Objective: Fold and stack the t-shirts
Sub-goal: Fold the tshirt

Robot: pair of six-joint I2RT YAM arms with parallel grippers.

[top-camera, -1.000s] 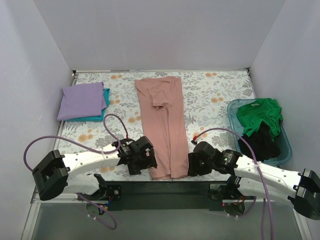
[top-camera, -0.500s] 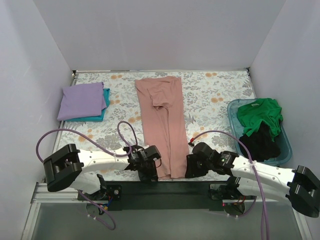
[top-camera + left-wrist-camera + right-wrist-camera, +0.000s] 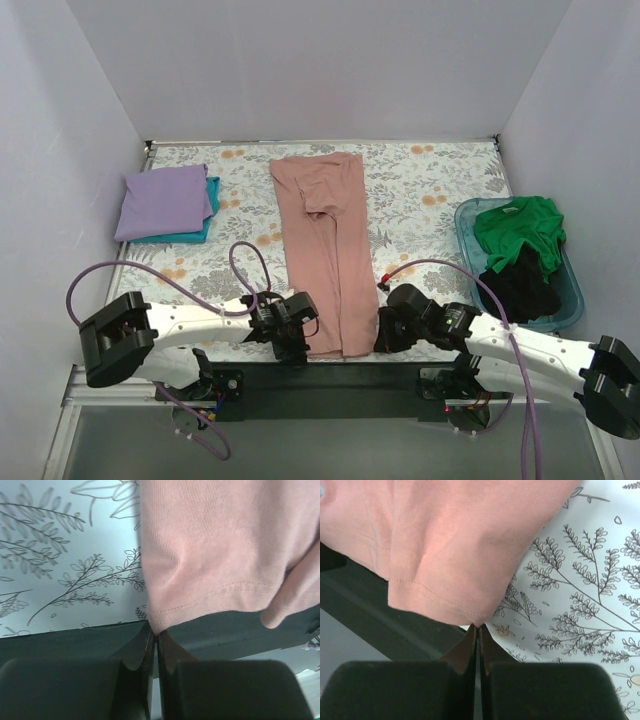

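Observation:
A dusty pink t-shirt [image 3: 325, 250], folded into a long strip, lies down the middle of the flowered table. My left gripper [image 3: 300, 350] is shut on the hem's near left corner, and the left wrist view shows the tips [image 3: 156, 632] pinching the pink cloth [image 3: 220, 545]. At the hem's near right corner my right gripper [image 3: 379, 338] is shut too, its tips [image 3: 479, 626] nipping the pink fabric [image 3: 455, 540]. A folded lavender t-shirt [image 3: 163, 200] rests on a teal one [image 3: 205, 228] at the far left.
A teal plastic tub [image 3: 462, 228] at the right holds a crumpled green t-shirt [image 3: 520, 228] and a black one [image 3: 520, 285]. The black front rail [image 3: 340, 375] runs just below the pink hem. White walls close in the table on three sides.
Both grippers have closed onto the pink hem's near corners. The left gripper slid toward the near edge to reach its corner; the right barely shifted.

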